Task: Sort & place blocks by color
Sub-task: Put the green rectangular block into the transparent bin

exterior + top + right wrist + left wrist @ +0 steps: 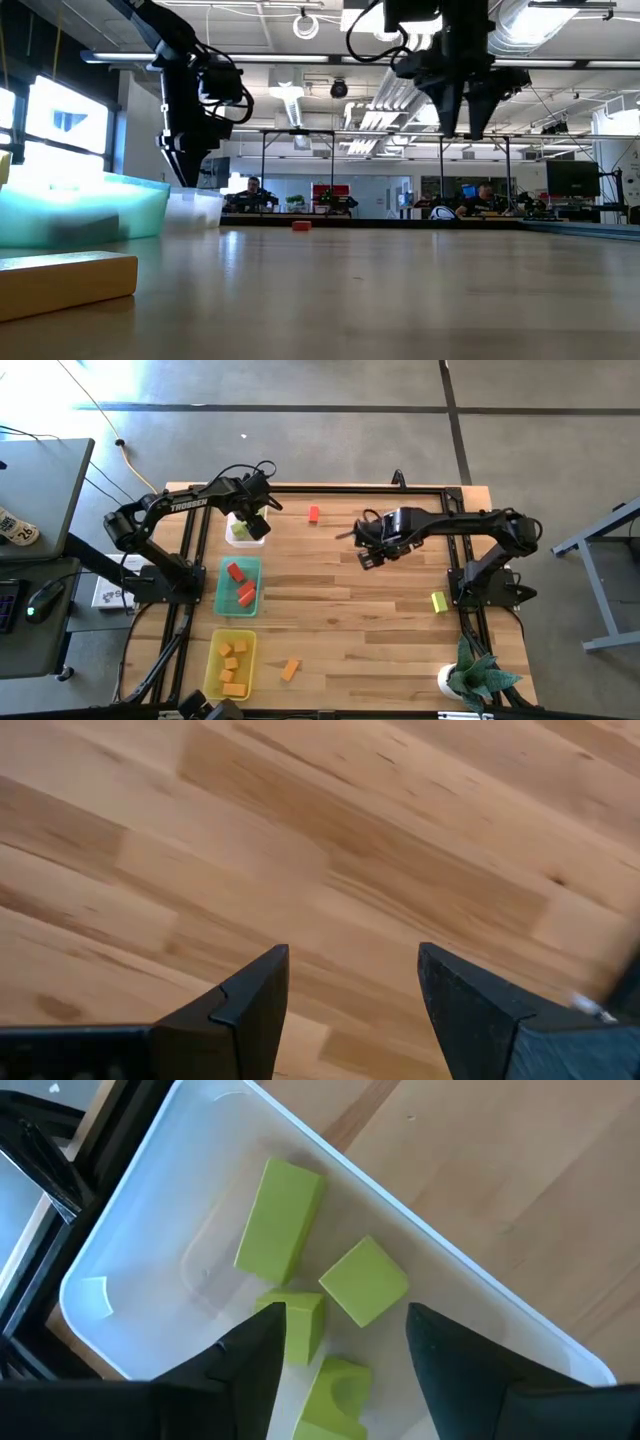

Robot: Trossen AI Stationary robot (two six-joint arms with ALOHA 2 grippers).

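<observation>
My left gripper (345, 1342) stands open just above the clear tray (243, 533), fingers pointing down. Several yellow-green blocks (280, 1220) lie on the tray's floor, one of them (335, 1392) below the gap between the fingers. My right gripper (368, 552) hangs open over bare wood (352, 982) at the table's middle, pointing down. A red block (313, 513) lies on the table near the far edge, a yellow-green block (438, 601) at the right and an orange block (290, 670) near the front.
A green tray (222, 598) holds red blocks and a yellow tray (213, 660) holds orange blocks, both along the table's left side. A potted plant (470, 675) stands at the front right corner. Black frame rails run round the table's edge.
</observation>
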